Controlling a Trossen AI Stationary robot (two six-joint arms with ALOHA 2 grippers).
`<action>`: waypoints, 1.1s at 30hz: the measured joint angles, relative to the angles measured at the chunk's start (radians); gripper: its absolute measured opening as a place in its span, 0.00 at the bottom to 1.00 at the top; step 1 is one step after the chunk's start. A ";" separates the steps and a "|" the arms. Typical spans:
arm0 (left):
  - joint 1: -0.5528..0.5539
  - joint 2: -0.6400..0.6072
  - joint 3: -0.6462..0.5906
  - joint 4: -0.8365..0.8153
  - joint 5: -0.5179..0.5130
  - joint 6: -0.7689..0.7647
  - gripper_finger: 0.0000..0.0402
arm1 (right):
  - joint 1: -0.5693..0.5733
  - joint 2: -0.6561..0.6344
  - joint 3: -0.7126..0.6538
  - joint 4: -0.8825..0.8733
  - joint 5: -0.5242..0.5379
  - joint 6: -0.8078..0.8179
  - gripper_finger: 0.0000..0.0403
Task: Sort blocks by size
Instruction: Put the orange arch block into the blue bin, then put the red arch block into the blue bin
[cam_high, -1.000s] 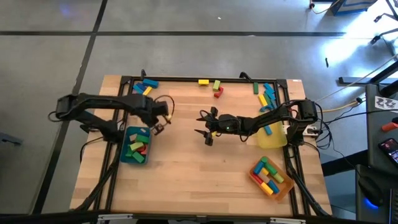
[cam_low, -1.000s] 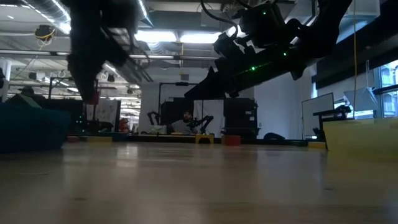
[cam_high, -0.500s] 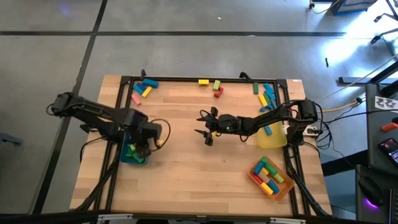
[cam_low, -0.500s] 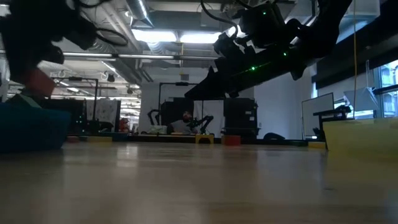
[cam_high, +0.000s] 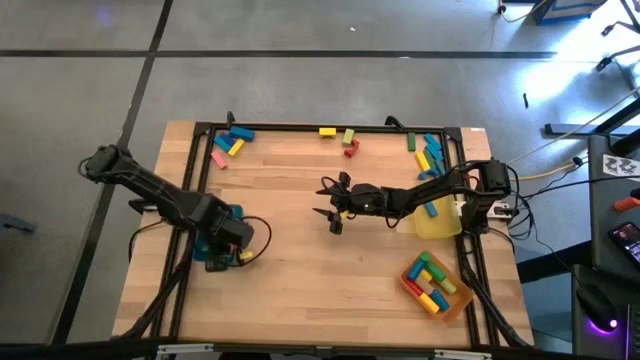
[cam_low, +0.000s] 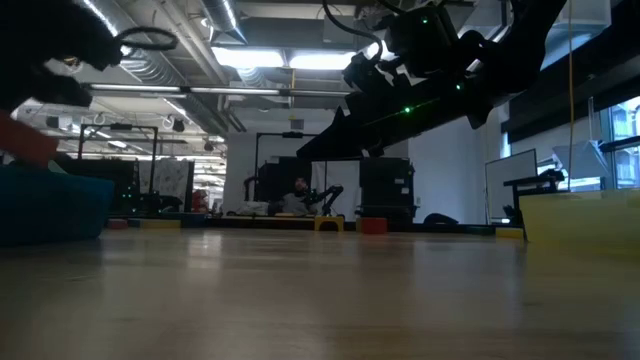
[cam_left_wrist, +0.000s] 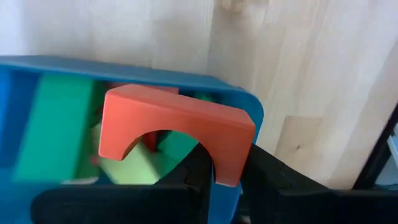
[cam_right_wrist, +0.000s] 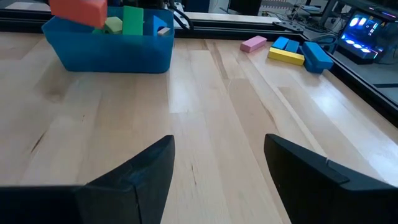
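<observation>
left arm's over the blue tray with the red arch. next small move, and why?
Probably open the fingers and let it drop. The left gripper holds the red arch by one leg, right above the blue tray, which already has green blocks in it. The right gripper waits open mid-table, well clear.

Bright ceiling lights (cam_low: 270, 58) backlight the low view, silhouetting blurred arms.
</observation>
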 joint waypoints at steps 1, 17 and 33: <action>-0.008 0.000 -0.021 0.028 0.000 -0.008 0.14 | 0.000 0.000 0.000 0.000 0.000 0.000 0.62; -0.014 0.000 -0.082 0.018 0.000 -0.160 0.18 | 0.000 0.000 0.000 0.000 0.000 0.000 0.62; 0.225 0.001 0.024 -0.066 0.299 -0.198 0.40 | 0.000 0.000 0.000 -0.006 0.000 0.000 0.62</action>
